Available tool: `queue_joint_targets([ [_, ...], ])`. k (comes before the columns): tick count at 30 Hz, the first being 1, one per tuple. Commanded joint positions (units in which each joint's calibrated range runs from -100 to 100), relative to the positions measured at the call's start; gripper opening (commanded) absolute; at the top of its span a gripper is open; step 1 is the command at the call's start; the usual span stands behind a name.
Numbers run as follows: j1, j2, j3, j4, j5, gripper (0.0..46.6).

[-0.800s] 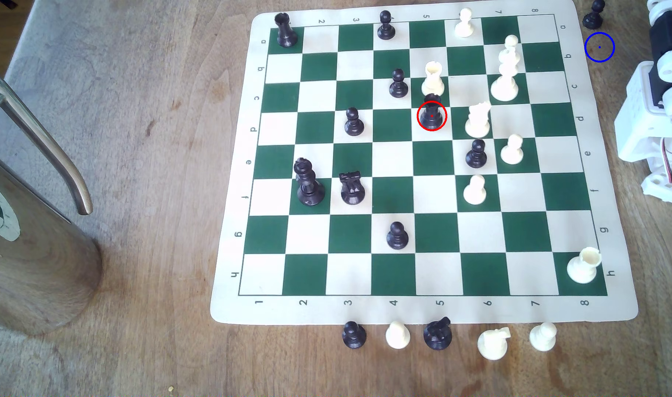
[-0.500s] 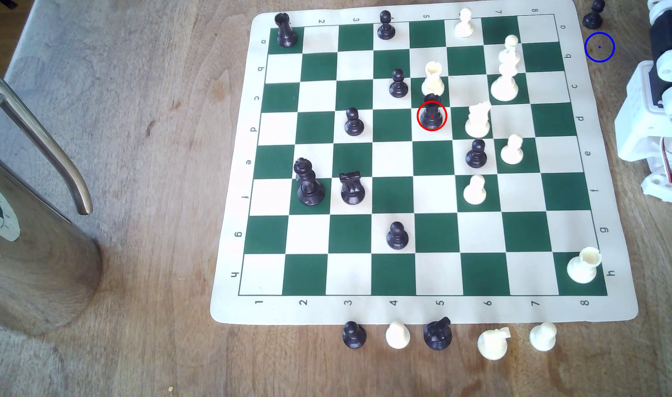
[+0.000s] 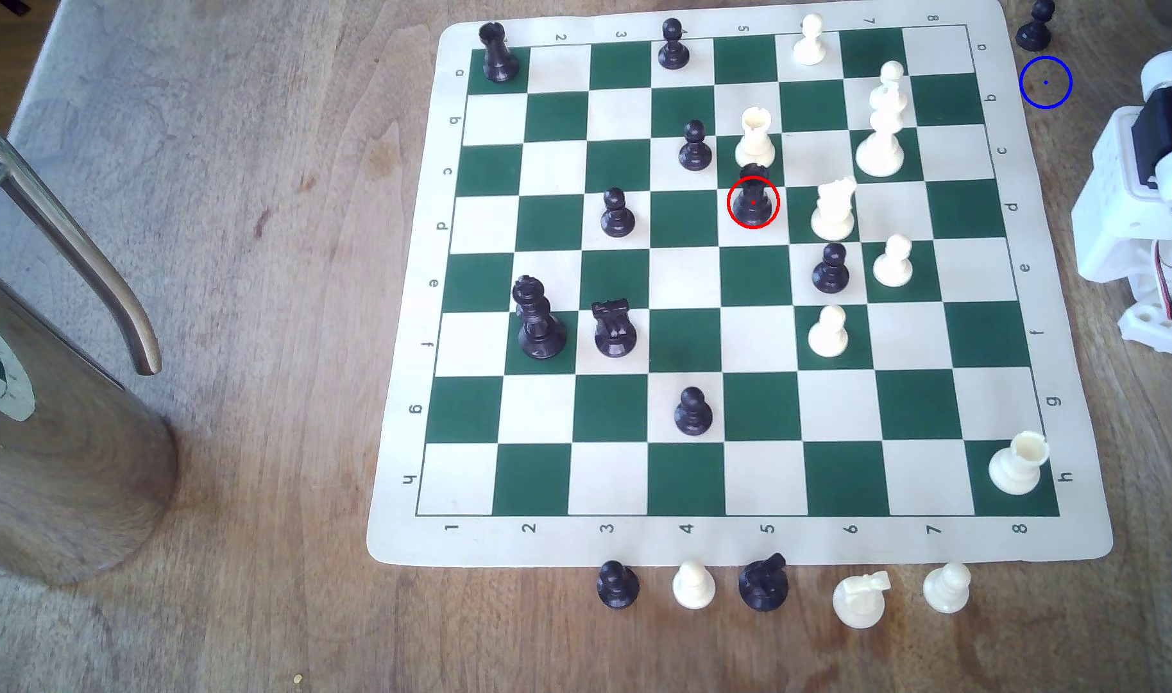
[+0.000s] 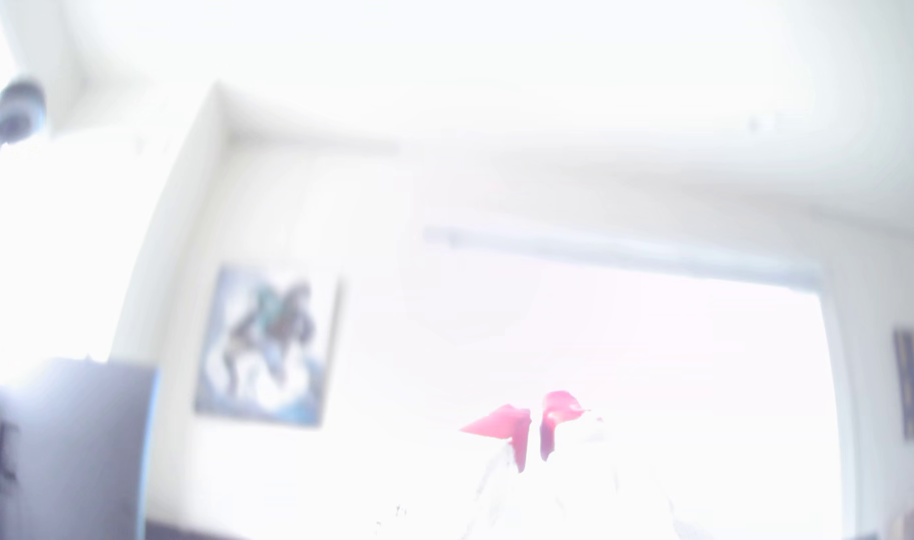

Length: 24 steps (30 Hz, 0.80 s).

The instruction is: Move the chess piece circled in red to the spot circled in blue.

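1. the black rook (image 3: 753,200) stands upright inside the red ring, mid-board on the chess mat (image 3: 1063,466).
2. it is crowded: a white rook (image 3: 756,136) just behind, a white knight (image 3: 833,208) on the exterior view's right, open squares to the left.
3. the blue ring (image 3: 1045,82) lies on bare wood past the mat's right edge, near a black pawn (image 3: 1035,25) and the arm's base (image 3: 1143,220).
4. the gripper (image 4: 535,433) is washed out in the wrist view; its pink tips seem nearly together, but i cannot tell.
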Motion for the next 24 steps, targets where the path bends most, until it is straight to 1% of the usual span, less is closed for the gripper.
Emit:
queue_joint_targets([
  [1, 1.1, -0.3, -10.1, 24.4, -0.5, 0.2],
  [3, 0.4, -0.3, -12.7, 35.0, -3.0, 0.2],
  [6, 0.4, -0.3, -15.7, 45.3, -3.4, 0.2],
  [7, 0.6, -0.3, -16.3, 48.9, -5.1, 0.2],
  [8, 0.6, -0.3, -16.3, 50.7, -5.5, 0.2],
  [10, 0.8, -0.3, -16.4, 54.7, -5.5, 0.6],
  [12, 2.4, -0.3, -15.9, 60.2, -5.6, 0.3],
  [13, 3.2, -0.3, -15.8, 61.7, -6.7, 0.3],
  [15, 3.9, -0.1, -16.2, 64.6, -7.2, 0.2],
  [17, 3.6, 4.0, -18.5, 70.0, -7.0, 0.2],
  [19, 2.4, 8.3, -19.8, 72.3, -7.7, 0.2],
  [20, 1.1, 13.4, -22.2, 74.7, -9.5, 0.2],
  [22, 0.7, 17.4, -24.3, 75.6, -11.6, 0.2],
  [24, 0.5, 21.5, -27.1, 78.2, -12.6, 0.5],
])
